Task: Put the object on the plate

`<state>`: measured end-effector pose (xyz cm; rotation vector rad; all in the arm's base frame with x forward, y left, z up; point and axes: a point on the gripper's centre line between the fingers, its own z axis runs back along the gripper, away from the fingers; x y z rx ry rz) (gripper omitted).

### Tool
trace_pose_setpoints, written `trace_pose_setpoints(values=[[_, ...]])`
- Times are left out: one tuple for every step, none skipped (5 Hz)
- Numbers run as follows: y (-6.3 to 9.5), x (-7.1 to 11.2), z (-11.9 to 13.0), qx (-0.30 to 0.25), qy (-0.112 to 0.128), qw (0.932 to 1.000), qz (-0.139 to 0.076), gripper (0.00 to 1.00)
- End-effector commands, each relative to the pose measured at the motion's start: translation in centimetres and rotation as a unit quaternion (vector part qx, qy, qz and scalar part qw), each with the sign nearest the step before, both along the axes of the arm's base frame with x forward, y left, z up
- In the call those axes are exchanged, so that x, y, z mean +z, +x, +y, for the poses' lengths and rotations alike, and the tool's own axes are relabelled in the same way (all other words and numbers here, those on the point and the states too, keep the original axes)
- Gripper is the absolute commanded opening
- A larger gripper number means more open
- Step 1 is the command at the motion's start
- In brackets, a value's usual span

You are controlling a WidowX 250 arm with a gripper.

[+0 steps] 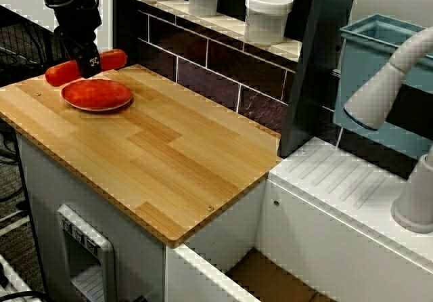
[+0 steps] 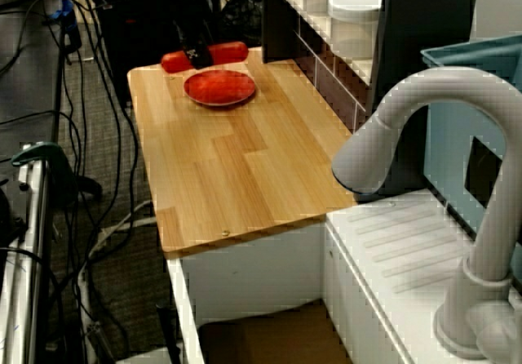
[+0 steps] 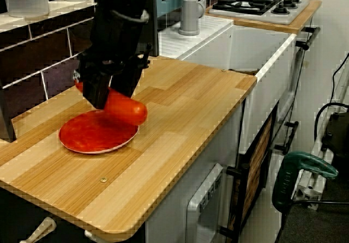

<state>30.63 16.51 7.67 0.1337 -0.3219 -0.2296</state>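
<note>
Claw (image 1: 86, 63) pinching my sausage (image 1: 64, 72) mid-length.
I see it level, lifted just above the plate (image 1: 97, 95) on the wooden counter (image 1: 169, 160).

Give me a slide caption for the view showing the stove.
Black tool grips a red-orange sausage toy above the red plate on a wooden counter.

Three raised side views; all share the counter (image 1: 155, 160).
</note>
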Motion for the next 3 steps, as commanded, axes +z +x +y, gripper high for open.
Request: trace_pose_setpoints(values=[[-0.3, 1.1, 1.8, 0.009, 0.007, 0.9998, -0.019, 0.0], [0.1, 0.5, 1.5, 0.003, 0.017, 0.9998, -0.012, 0.0], [0.2, 0.0, 1.4, 0.013, 0.021, 0.9997, -0.003, 0.0]])
